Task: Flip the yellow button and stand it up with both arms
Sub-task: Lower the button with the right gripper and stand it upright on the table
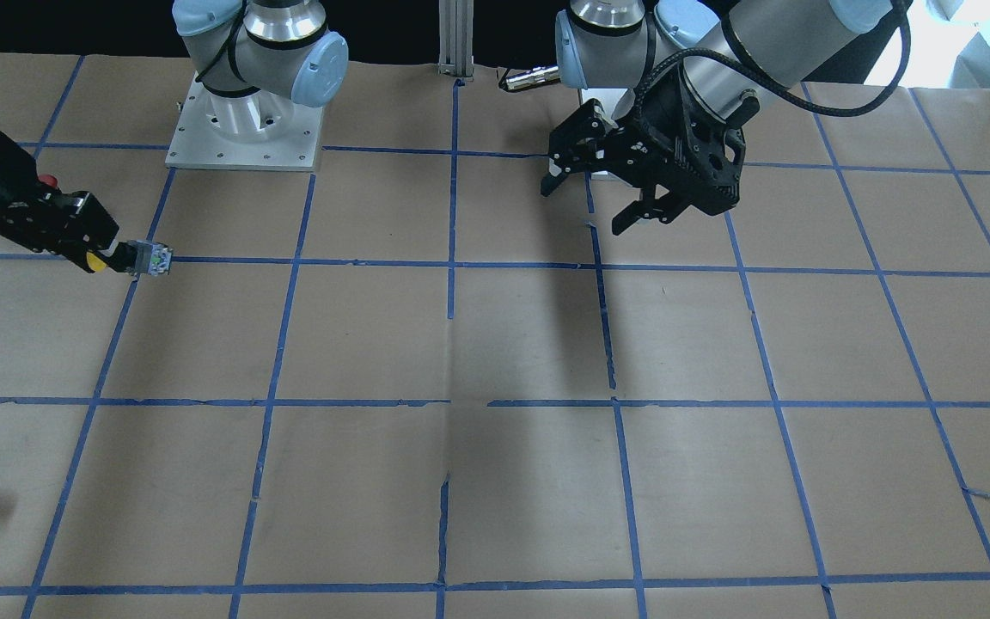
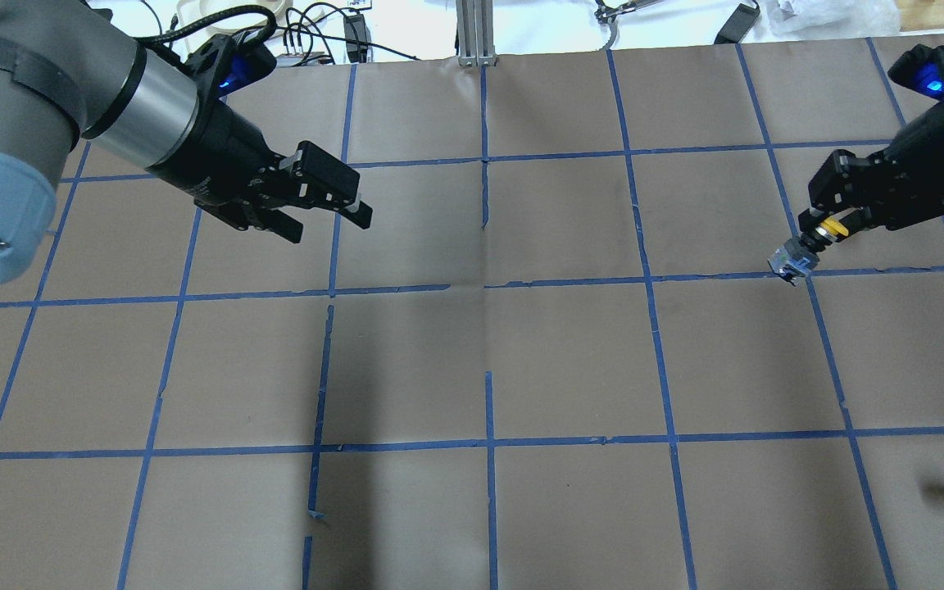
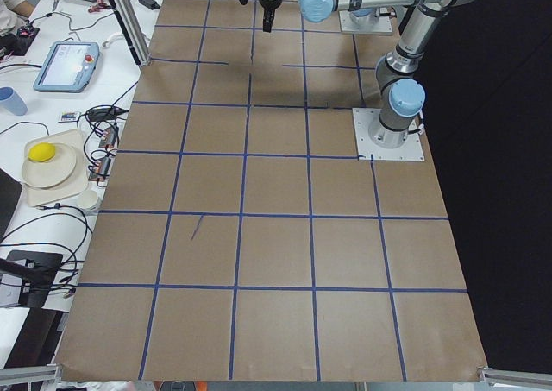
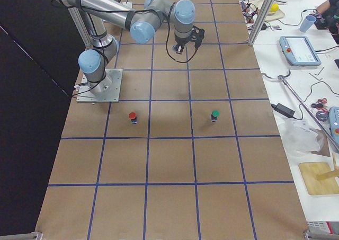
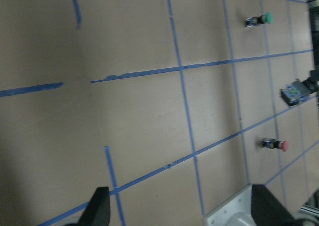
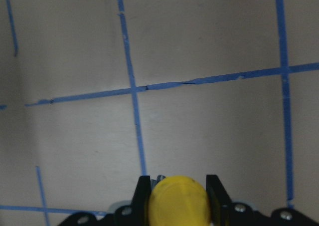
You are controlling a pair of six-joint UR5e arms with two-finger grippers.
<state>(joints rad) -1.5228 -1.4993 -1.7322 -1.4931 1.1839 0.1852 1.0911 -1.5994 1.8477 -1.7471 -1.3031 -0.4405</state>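
R gripper (image 2: 823, 233) clamps yellow button (image 2: 800, 258) by its cap, body poking out past the tips; L gripper (image 2: 331, 226) spread wide, well apart.

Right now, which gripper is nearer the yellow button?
Right. The right gripper is shut on the yellow button at its cap, and the body sticks out past the fingertips. The left gripper hangs open and empty on the far side of the table.
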